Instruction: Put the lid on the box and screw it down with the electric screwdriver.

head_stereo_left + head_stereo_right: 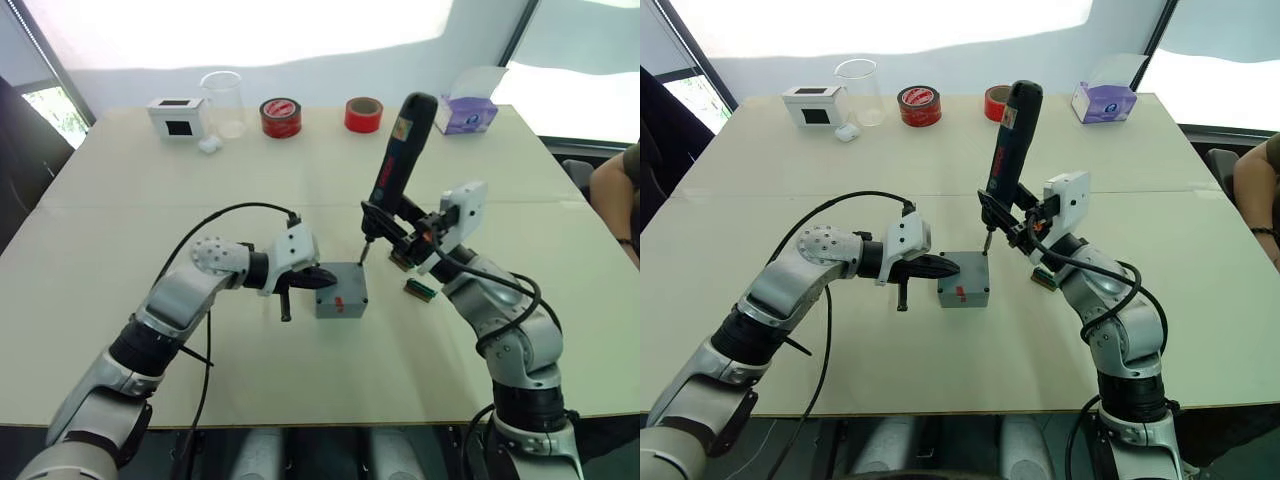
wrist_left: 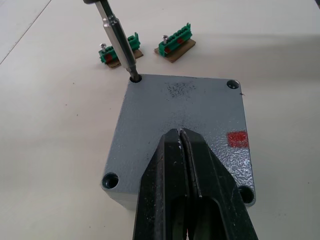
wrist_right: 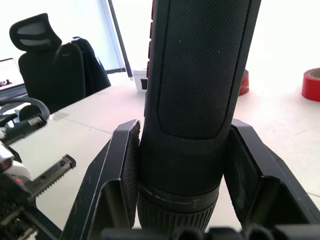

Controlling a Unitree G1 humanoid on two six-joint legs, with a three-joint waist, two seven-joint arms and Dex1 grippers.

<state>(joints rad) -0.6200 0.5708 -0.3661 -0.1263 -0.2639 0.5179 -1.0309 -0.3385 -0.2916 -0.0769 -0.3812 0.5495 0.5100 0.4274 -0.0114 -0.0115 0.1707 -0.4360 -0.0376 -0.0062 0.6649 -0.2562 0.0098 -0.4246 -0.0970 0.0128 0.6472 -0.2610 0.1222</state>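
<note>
Left gripper [image 2: 182,165], fingers pressed together, bears down on the lid [image 2: 190,107], seated on the box [image 1: 341,303] at table centre. Bit sits in its 1 o'clock screw hole. Right gripper [image 3: 182,150] pinches the screwdriver [image 1: 398,160] low on the barrel; rigid, top-heavy, likely to tilt.

Office-like room: desk chair [image 3: 37,47], laptop [image 3: 11,75], window blinds [image 1: 240,25].

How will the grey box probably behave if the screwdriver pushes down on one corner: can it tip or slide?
The box looks stiff, low and flat-bottomed, so tipping seems unlikely. Sliding on the smooth table seems more likely, since the electric screwdriver leans. The left gripper, jaws shut, presses on the lid, which probably steadies it.
</note>
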